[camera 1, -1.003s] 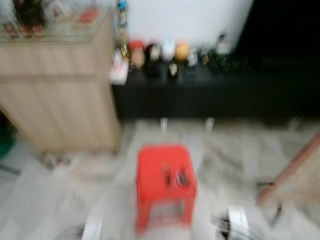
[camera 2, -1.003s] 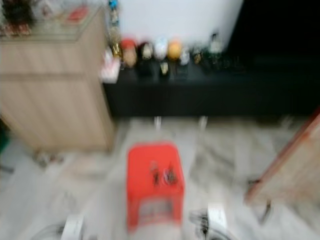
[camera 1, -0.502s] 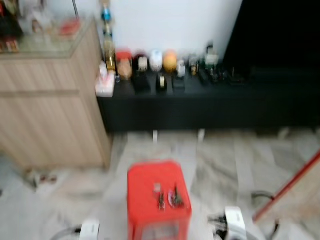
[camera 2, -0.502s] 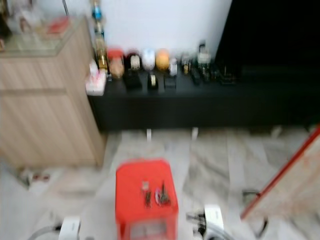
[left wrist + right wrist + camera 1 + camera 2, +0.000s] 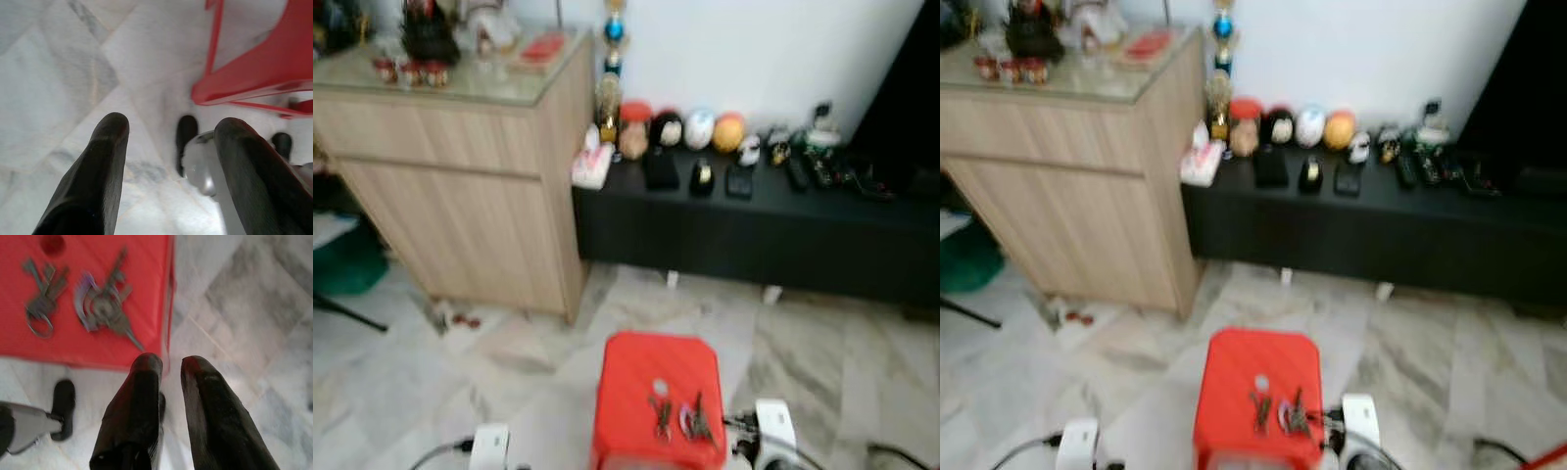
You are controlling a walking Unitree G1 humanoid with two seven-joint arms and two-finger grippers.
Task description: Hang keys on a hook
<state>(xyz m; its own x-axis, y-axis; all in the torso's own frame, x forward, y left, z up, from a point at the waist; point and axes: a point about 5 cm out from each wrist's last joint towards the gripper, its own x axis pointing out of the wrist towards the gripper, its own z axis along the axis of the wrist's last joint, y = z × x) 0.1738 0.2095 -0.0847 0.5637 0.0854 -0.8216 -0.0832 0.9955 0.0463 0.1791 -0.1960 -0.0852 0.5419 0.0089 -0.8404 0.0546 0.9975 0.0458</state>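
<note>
Two bunches of keys (image 5: 78, 303) lie on the red stool (image 5: 658, 397) at lower centre. My right gripper (image 5: 168, 364) hangs nearly closed — empty; my left gripper (image 5: 168, 129) spread wide, empty.

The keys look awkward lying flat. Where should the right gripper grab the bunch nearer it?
Probably from straight above, at the ring end of the right keys. They lie flat on the red stool, blades fanned out, so a side approach finds little to pinch. The right gripper hangs beyond the stool's edge, fingers almost together.
</note>
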